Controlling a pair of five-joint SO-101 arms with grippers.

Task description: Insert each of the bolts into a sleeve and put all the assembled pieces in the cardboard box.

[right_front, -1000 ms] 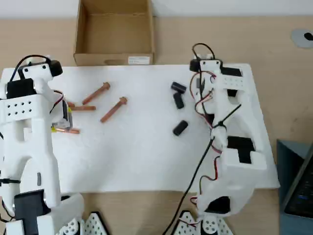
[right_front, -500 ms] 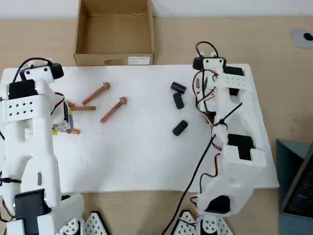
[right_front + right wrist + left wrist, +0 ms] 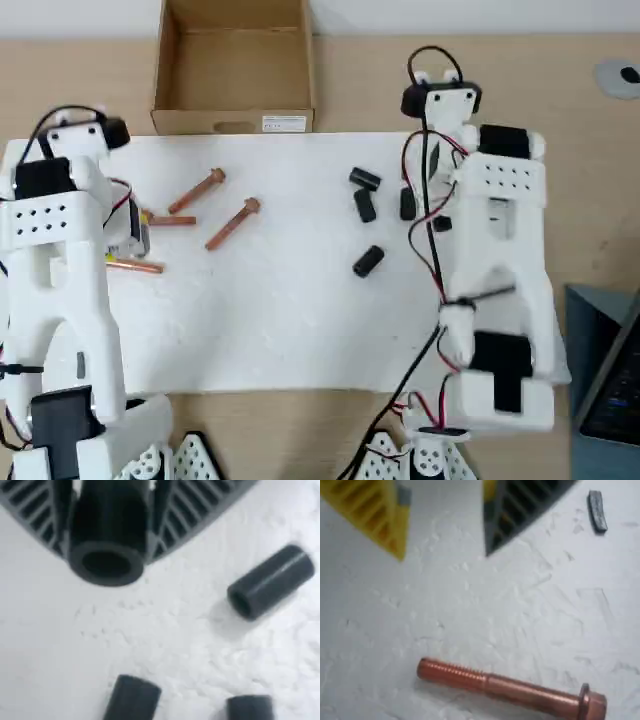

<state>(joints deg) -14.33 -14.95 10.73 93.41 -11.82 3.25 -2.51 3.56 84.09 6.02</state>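
While the left gripper (image 3: 442, 540) hangs over the left edge of the white foam sheet (image 3: 280, 310) with its yellow jaws apart and nothing between them, one copper bolt (image 3: 512, 689) lies flat on the foam just under it. Three more bolts (image 3: 232, 222) lie a little to the right, in the upper left part of the sheet. The cardboard box (image 3: 235, 70) stands open above them, with no piece inside. Right of the centre, four black sleeves (image 3: 369, 261) lie loose on the foam. The right gripper (image 3: 107, 535) has its jaws clamped on a fifth sleeve (image 3: 106, 562), held just right of the loose ones with its open end free.

Compared with one second ago, the right arm has swung to the right and toward the upper edge of the high view. The fourth sleeve, then hidden below the arm, is now seen. I judge that the fifth is picked up and ready to meet a bolt. The left arm, the bolts and the loose sleeves are almost where they were, and no bolt is gripped yet.
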